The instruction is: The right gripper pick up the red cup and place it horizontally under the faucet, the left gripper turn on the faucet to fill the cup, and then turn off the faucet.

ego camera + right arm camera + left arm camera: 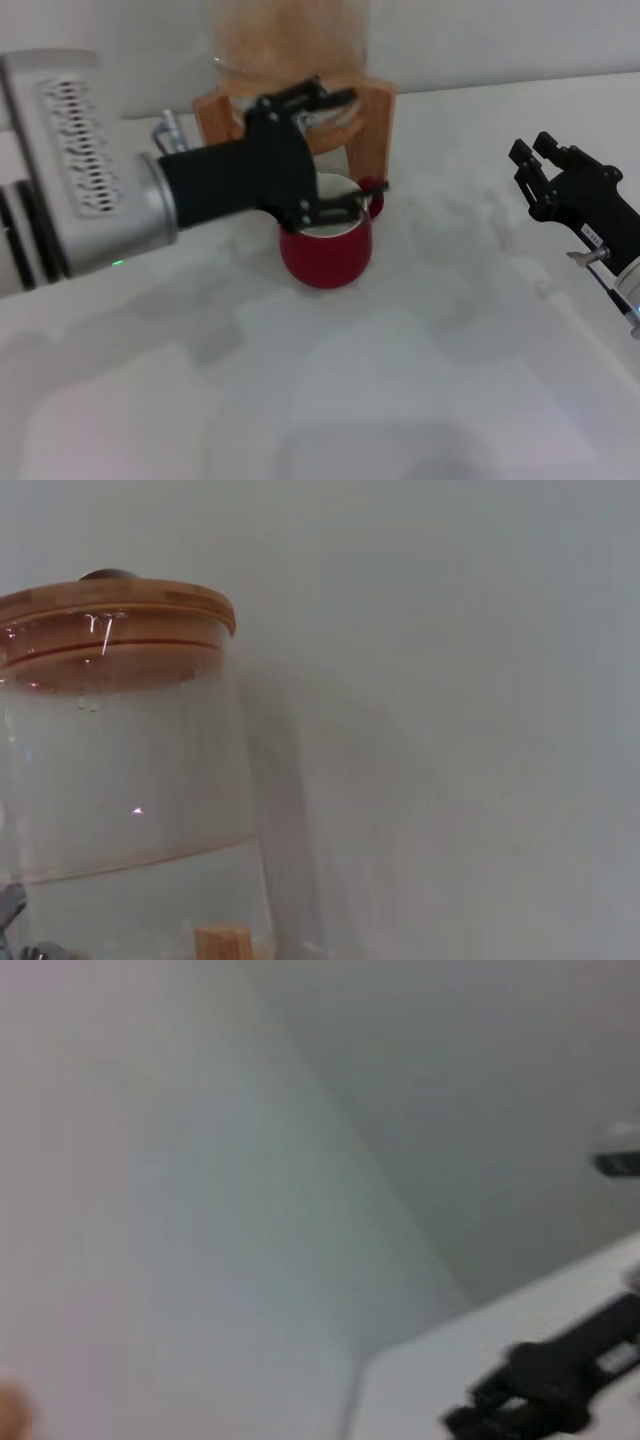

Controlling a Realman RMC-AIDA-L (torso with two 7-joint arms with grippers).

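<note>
Red cup sits under the jar; our left gripper, fingers spread and holding nothing, works at its 12 o'clock. We should press the faucet lever gently. Right gripper waits mostly closed at 3 o'clock.

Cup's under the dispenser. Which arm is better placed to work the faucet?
Left. The left gripper already reaches in over the red cup, at the wooden stand under the jar, where the faucet should be, though hidden. The right gripper hangs well off to the robot's right, empty.
</note>
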